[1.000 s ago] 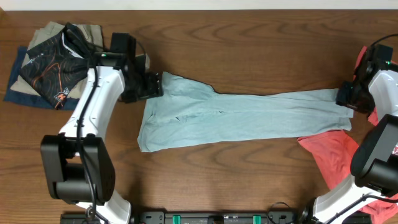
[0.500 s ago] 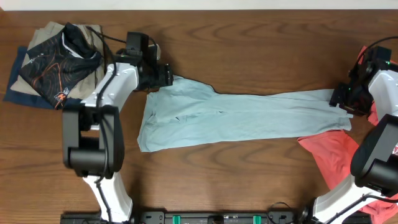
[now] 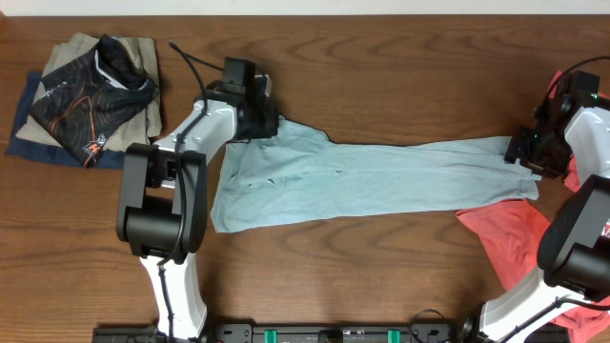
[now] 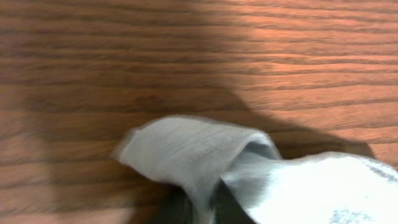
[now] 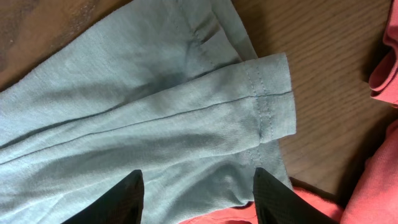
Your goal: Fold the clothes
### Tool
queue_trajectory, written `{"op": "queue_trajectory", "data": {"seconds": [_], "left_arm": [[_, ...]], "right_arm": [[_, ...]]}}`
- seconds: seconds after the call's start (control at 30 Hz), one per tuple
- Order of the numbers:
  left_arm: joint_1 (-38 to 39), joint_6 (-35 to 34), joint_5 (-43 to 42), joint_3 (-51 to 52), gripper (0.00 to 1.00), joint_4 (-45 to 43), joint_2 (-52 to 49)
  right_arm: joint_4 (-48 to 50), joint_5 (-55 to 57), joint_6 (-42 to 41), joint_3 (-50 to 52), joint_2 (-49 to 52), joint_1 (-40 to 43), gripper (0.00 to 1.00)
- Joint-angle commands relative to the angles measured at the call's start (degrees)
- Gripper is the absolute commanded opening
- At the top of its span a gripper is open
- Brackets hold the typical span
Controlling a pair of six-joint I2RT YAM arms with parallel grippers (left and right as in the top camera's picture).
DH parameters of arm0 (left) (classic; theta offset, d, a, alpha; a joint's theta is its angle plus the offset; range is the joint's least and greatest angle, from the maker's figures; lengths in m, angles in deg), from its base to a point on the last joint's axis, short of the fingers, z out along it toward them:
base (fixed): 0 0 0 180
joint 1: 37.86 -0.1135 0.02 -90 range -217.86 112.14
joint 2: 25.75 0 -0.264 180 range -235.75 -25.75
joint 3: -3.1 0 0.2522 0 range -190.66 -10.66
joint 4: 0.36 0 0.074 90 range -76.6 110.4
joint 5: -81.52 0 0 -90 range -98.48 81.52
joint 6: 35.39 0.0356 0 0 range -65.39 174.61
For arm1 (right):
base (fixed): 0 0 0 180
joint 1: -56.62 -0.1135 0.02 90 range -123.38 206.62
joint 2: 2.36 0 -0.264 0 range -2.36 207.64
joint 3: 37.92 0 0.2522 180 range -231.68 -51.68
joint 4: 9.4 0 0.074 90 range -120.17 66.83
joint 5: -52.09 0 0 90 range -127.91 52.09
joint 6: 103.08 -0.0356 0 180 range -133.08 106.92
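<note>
A long light teal garment (image 3: pixel 362 181) lies flat across the middle of the table, its wider end on the left. My left gripper (image 3: pixel 270 122) sits at that end's upper corner. In the left wrist view it (image 4: pixel 200 202) is shut on a raised fold of the teal fabric (image 4: pixel 186 149), which is lifted a little off the wood. My right gripper (image 3: pixel 524 151) hovers over the narrow right end. In the right wrist view its dark fingers (image 5: pixel 124 199) stand open above the hemmed cuff (image 5: pixel 273 99), with nothing between them.
A pile of clothes (image 3: pixel 86 95), beige, blue and dark patterned, sits at the back left. A red garment (image 3: pixel 515 243) lies at the right edge, partly under the teal cuff, and shows as red cloth (image 5: pixel 373 186) beside my right fingers.
The left arm swung right along the garment's back-left edge and its gripper shut on the corner fabric. The right gripper barely shifted and opened slightly.
</note>
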Motion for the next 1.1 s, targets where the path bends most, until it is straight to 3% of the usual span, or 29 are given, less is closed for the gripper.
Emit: {"op": "queue_trajectory", "data": {"seconds": [0.0, 0.23, 0.53, 0.8, 1.07], "left_arm": [[-0.3, 0.3, 0.5, -0.3, 0.06, -0.3, -0.6], [-0.5, -0.5, 0.0, -1.8, 0.06, 5.3, 8.7], [-0.5, -0.8, 0.1, -1.7, 0.06, 28.5, 24.1], [-0.4, -2.6, -0.1, -1.1, 0.06, 42.3, 24.7], [1.1, -1.1, -13.1, -1.1, 0.06, 49.7, 24.9]], "right_arm": [[-0.1, -0.4, 0.1, 0.1, -1.4, 0.2, 0.55], [0.0, -0.3, 0.2, 0.1, -1.4, 0.2, 0.55], [0.2, 0.9, 0.1, 0.1, -1.4, 0.2, 0.56], [0.1, 0.9, 0.1, 0.1, -1.4, 0.2, 0.56], [0.3, 0.9, 0.1, 0.1, -1.4, 0.2, 0.56]]}}
